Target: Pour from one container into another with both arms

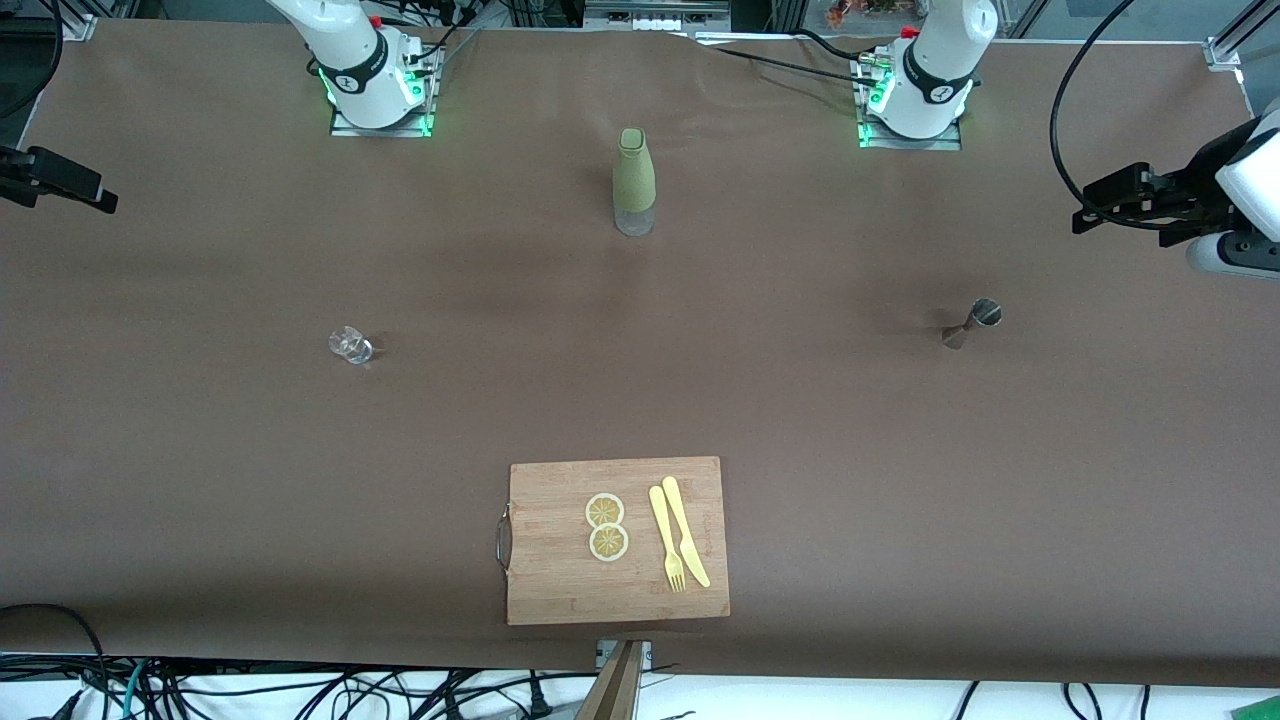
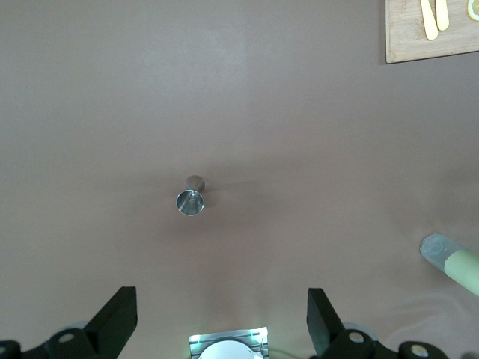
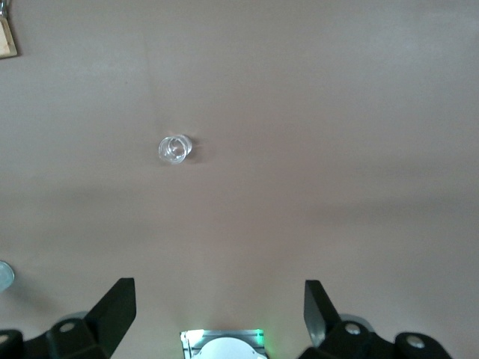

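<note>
1. My left gripper (image 2: 217,318) hangs high over the table's left-arm end, its two fingers (image 2: 116,318) spread wide with nothing between them. In the front view it shows at the right edge of the frame (image 1: 1125,205).
2. My right gripper (image 3: 217,314) hangs high over the right-arm end, fingers equally wide apart and empty. In the front view only its black tip shows, at the left edge (image 1: 60,180).
3. Both arms wait raised, touching nothing.
4. A small steel jigger (image 1: 972,322) stands on the brown table (image 1: 900,450) at mid-right of the front view. In my left wrist view it sits near the centre of the frame (image 2: 191,198), its open mouth facing up at the camera.
5. A small clear glass (image 1: 350,345) stands at mid-left of the front view. In my right wrist view it shows in the upper-left part of the frame (image 3: 174,149).
6. A green bottle (image 1: 634,180) with a clear base stands upright at upper centre of the front view, between my two bases.
7. A wooden cutting board (image 1: 560,585) with a metal handle lies at lower centre of the front view, near the table edge closest to that camera.
8. On the board lie two lemon slices (image 1: 606,525), touching each other, and beside them a yellow fork (image 1: 667,538) and a yellow knife (image 1: 685,530), side by side.
</note>
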Controlling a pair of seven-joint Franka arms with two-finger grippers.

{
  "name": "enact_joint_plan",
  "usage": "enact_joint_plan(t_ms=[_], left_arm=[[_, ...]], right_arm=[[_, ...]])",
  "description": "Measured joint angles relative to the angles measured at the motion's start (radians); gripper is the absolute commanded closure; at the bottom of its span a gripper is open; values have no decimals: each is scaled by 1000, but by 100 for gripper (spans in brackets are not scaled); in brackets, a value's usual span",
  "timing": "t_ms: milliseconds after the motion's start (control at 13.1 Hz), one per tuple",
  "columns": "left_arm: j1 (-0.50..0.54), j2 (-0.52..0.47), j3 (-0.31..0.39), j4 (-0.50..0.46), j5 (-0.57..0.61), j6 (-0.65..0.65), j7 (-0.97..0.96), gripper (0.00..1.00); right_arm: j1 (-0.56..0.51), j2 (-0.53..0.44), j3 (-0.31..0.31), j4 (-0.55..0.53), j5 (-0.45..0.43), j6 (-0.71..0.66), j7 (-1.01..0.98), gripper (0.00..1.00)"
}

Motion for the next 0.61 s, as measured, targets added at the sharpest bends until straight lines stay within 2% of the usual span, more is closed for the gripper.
enact_joint_plan(t_ms=[306,612], left_arm=[[0,0,0,0,0,0,0,0],[0,0,0,0,0,0,0,0]], right_arm=[[3,0,32,2,0,-13,0,0],[3,0,34,2,0,-24,0,0]])
